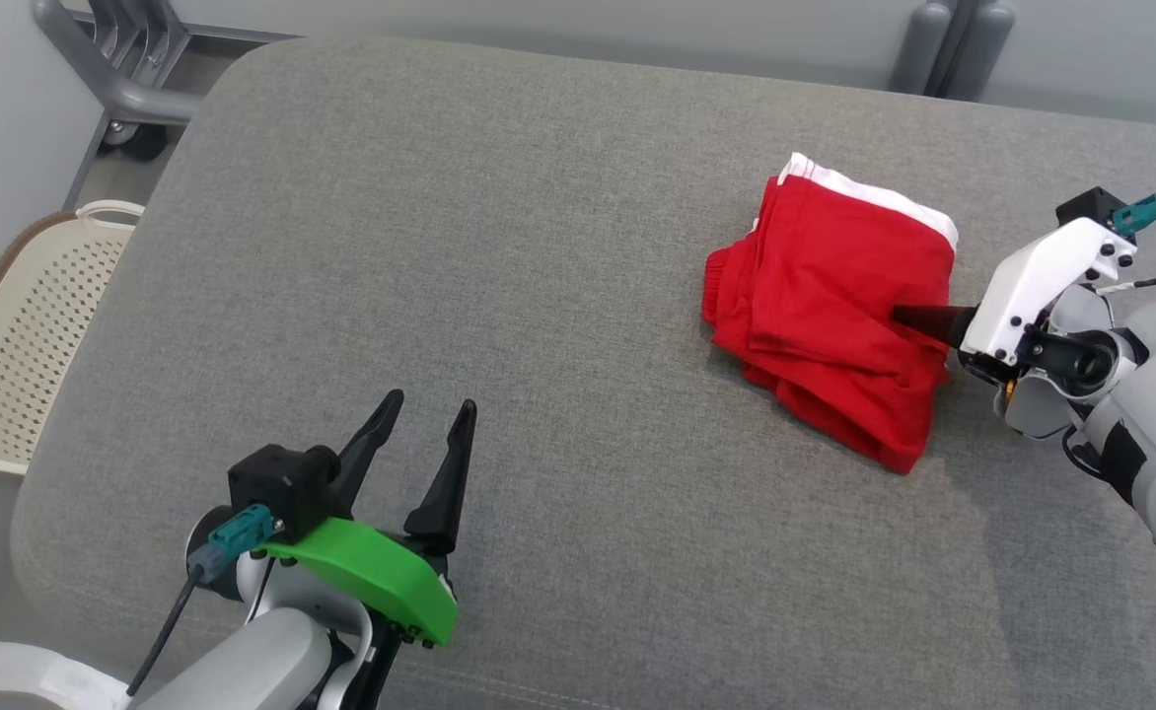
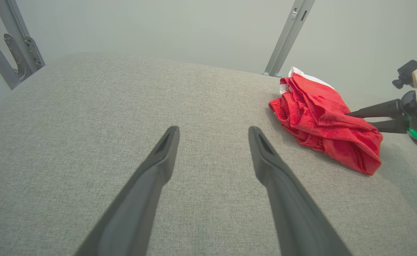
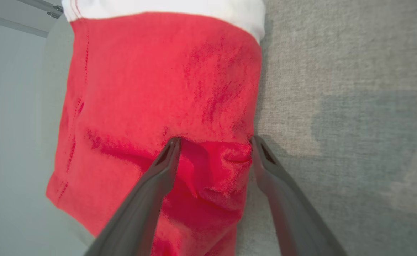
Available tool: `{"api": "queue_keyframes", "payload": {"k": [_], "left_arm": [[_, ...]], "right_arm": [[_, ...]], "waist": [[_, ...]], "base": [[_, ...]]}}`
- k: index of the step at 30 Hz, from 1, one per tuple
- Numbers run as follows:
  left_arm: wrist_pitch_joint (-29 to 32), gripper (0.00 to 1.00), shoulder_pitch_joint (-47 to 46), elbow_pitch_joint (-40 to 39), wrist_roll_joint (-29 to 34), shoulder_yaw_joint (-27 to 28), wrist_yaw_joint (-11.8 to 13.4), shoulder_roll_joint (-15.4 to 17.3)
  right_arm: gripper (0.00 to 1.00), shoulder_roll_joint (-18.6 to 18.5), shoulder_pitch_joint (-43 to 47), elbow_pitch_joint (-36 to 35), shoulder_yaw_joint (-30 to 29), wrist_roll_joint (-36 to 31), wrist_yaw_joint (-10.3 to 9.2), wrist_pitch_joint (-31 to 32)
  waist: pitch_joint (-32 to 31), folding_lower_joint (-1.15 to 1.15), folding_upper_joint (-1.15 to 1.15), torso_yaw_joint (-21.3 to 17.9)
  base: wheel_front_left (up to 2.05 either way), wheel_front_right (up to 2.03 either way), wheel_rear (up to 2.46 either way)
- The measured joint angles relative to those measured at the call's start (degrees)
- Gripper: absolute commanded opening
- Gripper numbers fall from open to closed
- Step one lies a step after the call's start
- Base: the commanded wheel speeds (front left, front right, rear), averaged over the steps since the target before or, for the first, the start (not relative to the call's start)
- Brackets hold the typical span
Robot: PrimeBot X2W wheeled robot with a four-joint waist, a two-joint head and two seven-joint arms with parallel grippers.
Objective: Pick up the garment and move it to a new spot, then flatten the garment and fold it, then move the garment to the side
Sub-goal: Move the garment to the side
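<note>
Grey fabric-covered table [image 1: 539, 247], with the red garment [image 1: 834, 286], white band on one edge, lying bunched on the table's far right part. The right claw [image 3: 215, 139] is spread wide with its fingers straddling the cloth's edge, nothing pinched. The left claw [image 1: 432, 400] is wide open too, empty, over the table's near left.

Red garment [image 1: 834, 306] on grey surface [image 1: 539, 296], right gripper [image 1: 908, 319] against it
</note>
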Motion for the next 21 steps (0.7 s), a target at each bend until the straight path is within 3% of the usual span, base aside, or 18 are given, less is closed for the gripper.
{"api": "queue_keyframes", "payload": {"k": [17,19,20,21], "left_arm": [[-0.33,1.0,-0.82,1.1,0.6,0.29,-0.71,-0.78],[-0.33,1.0,-0.83,1.26,0.6,0.31,-0.74,-0.79],[-0.33,1.0,-0.83,1.33,0.6,0.34,-0.74,-0.81],[-0.33,1.0,-0.83,1.41,0.6,0.36,-0.74,-0.83]], "right_arm": [[1.0,1.0,0.09,0.57,0.47,0.34,0.03,4.78],[0.44,1.01,0.09,0.56,0.46,0.34,0.03,4.95],[0.04,0.99,0.11,0.34,0.41,0.34,0.02,4.89],[0.0,0.96,0.21,0.03,0.34,0.34,0.0,4.67]], "waist": [[2.19,0.0,0.0,1.54],[2.16,0.0,0.0,1.67],[2.11,0.0,0.0,1.7],[2.03,0.0,0.0,1.71]], "base": [[0.0,0.0,0.0],[0.0,0.0,0.0],[0.0,0.0,0.0],[0.0,0.0,0.0]]}}
